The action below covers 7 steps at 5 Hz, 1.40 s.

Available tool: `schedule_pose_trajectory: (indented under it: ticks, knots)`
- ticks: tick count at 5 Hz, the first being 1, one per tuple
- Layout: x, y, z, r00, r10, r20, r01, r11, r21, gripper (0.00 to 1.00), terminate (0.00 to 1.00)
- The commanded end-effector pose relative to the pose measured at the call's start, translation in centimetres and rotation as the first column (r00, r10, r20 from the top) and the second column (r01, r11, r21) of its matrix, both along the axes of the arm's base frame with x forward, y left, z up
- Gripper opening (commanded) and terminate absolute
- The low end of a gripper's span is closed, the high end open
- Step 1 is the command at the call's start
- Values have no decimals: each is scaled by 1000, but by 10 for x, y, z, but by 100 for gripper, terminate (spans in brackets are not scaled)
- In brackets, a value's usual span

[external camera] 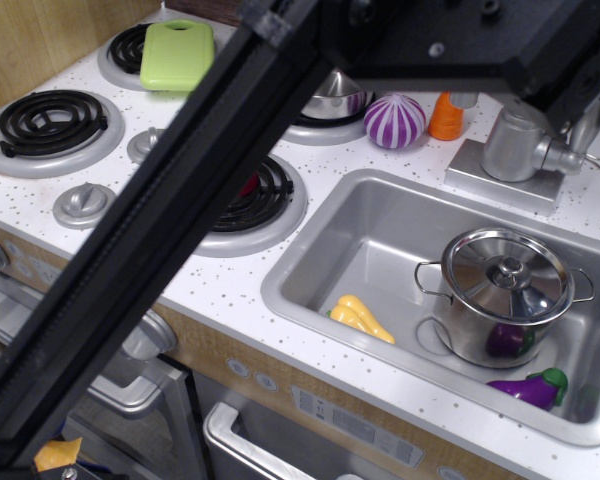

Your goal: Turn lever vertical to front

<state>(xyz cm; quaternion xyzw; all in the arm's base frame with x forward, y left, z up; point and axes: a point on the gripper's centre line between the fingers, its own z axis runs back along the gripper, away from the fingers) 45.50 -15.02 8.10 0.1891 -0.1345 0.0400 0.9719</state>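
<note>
Mostly hidden lever (586, 128) stands near-upright beside faucet body (518, 148), under tool.

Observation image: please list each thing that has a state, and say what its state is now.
lidded pot: upright in the sink, lid on.
lever: mostly hidden by the arm, angle unclear.
gripper: at the faucet, jaws not visible.
steel bowl: on a rear burner, half hidden.
green cutting board: flat on the back left burner.
eggplant: lying in the sink.
</note>
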Motion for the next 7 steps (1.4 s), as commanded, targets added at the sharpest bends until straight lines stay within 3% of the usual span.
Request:
schedule_pose_trajectory:
  ticks: [1, 2, 3, 5, 7]
  knots:
    - [17, 8, 34, 994, -11, 108, 14, 999, -29, 100, 0]
    - [23, 11, 31, 994, -4, 113, 7, 999, -33, 100, 0]
    - [28, 13, 29, 995, 4, 103, 1, 999, -48, 0, 0]
    - [12, 2, 30, 996, 55, 66, -49, 996, -81, 0, 0]
    - [-16, -13, 27, 988, 156, -19, -157, 978, -136, 0, 0]
